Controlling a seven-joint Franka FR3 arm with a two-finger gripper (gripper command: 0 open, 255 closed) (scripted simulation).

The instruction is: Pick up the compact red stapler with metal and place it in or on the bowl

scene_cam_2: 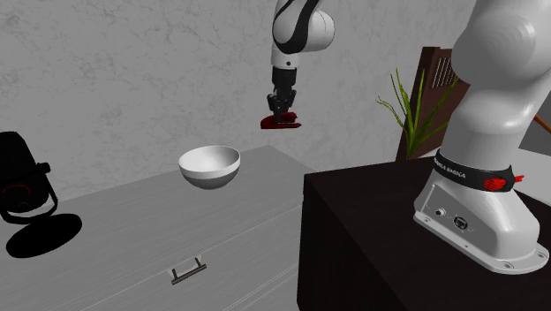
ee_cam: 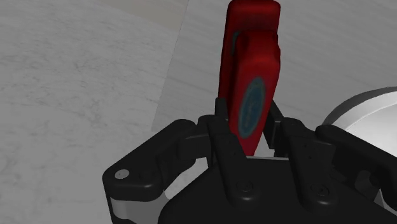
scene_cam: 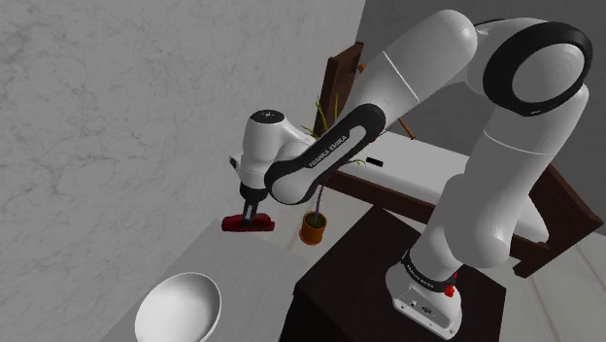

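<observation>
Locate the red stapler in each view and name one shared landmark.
Shoulder view: red stapler left of centre, clasped by the pincer.
Second exterior view: stapler upper middle, airborne.
Wrist view: stapler clasped in the pincer.
Shared landmark: the white bowl.

The shoulder view is looking down steeply from high beside the stand (scene_cam: 388, 282), facing the grey wall. The stand is sitting at lower right and the bowl (scene_cam: 178, 309) at lower left. The second exterior view is standing lower, close to the stand, and is looking across the tabletop (scene_cam_2: 132, 199) toward the same wall. Both are sharing the bowl, the stand and the raised hand (scene_cam: 252, 216) clasping the red stapler (scene_cam: 248, 224). The wrist view is looking along the hand at very close range, catching the bowl's rim beyond it.
</observation>
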